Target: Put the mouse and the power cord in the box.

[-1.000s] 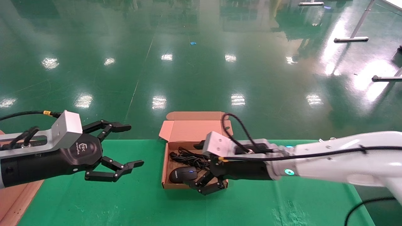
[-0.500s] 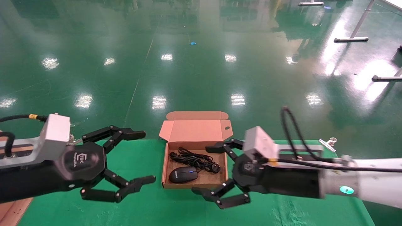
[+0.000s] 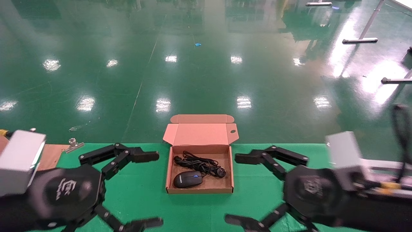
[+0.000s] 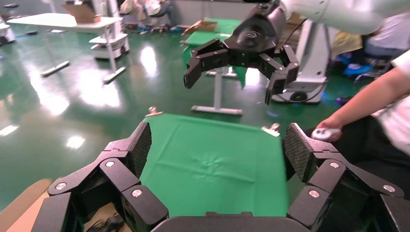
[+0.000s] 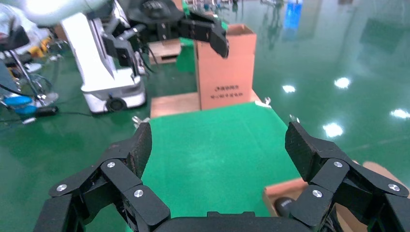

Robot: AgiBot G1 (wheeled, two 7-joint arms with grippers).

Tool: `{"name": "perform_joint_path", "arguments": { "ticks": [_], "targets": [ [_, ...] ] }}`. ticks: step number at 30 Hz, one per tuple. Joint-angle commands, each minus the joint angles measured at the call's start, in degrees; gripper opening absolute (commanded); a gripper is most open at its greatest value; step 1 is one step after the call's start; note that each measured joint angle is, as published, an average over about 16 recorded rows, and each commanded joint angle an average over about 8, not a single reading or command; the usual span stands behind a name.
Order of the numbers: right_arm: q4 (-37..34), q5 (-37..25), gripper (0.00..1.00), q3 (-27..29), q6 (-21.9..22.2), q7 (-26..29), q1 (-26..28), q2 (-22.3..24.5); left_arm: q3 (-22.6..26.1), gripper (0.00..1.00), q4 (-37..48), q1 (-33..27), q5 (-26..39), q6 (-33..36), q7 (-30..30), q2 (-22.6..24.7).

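Observation:
The brown box point(image 3: 199, 190) sits open at the middle of the green table, its lid point(image 3: 201, 133) standing up at the far side. Inside it, the black mouse point(image 3: 187, 179) with a blue wheel lies at the near left, and the bundled power cord point(image 3: 199, 164) lies behind it. My left gripper point(image 3: 154, 189) hangs open left of the box, holding nothing. To the box's right, my right gripper point(image 3: 235, 188) is also open and holds nothing. In the right wrist view, a box corner point(image 5: 290, 191) and the mouse point(image 5: 285, 205) show beside the open right gripper point(image 5: 220, 145). The left wrist view shows the left gripper point(image 4: 218, 147) open over bare cloth.
The green cloth point(image 3: 199, 209) covers the table, with metal clips point(image 3: 73, 144) at its far edge. A brown board point(image 3: 48, 154) lies at the table's left end. A cardboard carton point(image 5: 225, 67) stands beyond it. A person's arm point(image 4: 358, 106) reaches in off the table's right end.
The right gripper has drawn out of the box, back to the right and toward me, still open. The left arm has also pulled back toward me. Mouse and cord stayed in the box.

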Motion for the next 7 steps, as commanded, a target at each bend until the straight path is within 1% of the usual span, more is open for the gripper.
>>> {"name": "perform_joint_path", "arguments": {
  "ticks": [1,4,7],
  "targets": [
    [1.31,1.76,1.0,2.21,-1.73,0.41,-1.46,1.64,-1.31,1.0,-1.28,0.96,-0.66,1.02,-1.0,-0.07],
    [2.67,3.6,1.0,4.52,-3.53,0.84,-2.98,3.35,-2.32,1.0,-2.27,1.7,-1.16,1.8,-1.72,-0.13],
    [3.32,4.49,1.0,5.63,-4.39,1.04,-3.71,4.17,-2.65,1.0,-2.59,1.94,-1.33,2.05,-1.94,-0.14]
  ]
}}
